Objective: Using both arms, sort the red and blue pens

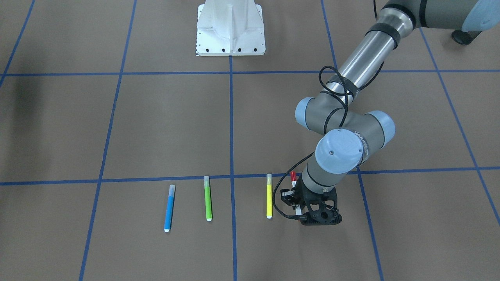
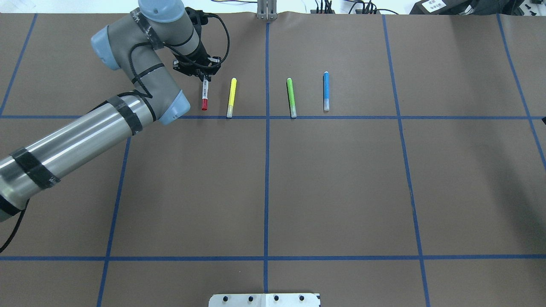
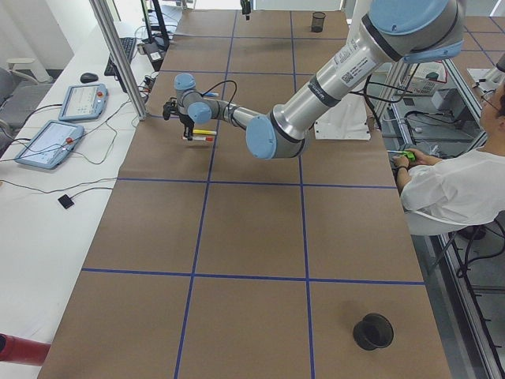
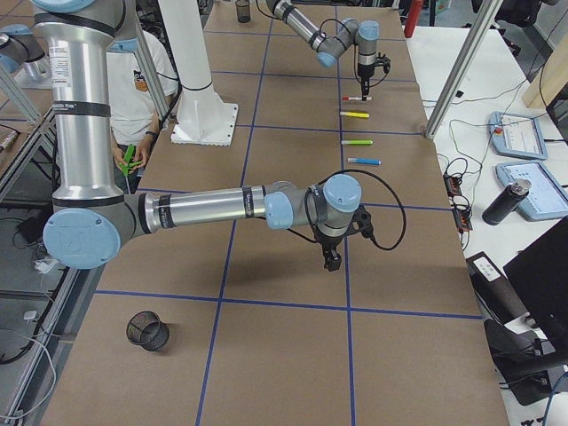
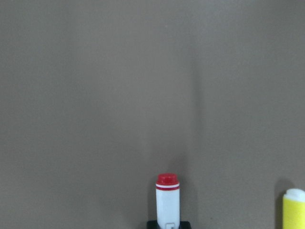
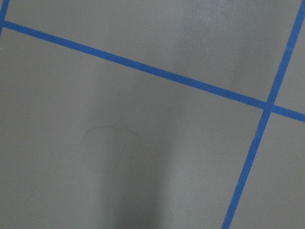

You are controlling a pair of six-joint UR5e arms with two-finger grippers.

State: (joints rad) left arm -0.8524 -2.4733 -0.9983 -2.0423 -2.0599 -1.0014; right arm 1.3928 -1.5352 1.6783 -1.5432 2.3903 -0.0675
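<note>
The red pen [image 2: 204, 96], a white barrel with a red cap, is held just above the brown table, left of a row of pens. My left gripper [image 2: 204, 76] stands over its far end, shut on the barrel. In the left wrist view the red pen's [image 5: 167, 200] capped end pokes out between the black jaws, lifted just clear of the table. The blue pen [image 2: 326, 91] lies rightmost in the row, untouched. My right gripper [image 4: 333, 262] hangs over bare table well short of the pens, and I cannot tell whether it is open or shut.
A yellow highlighter [image 2: 231, 97] and a green highlighter [image 2: 291, 97] lie between the red and blue pens. A black mesh cup [image 4: 147, 331] stands near the table end on my right, another cup [image 3: 318, 21] at the far end. A seated person [image 3: 454, 189] is beside the table.
</note>
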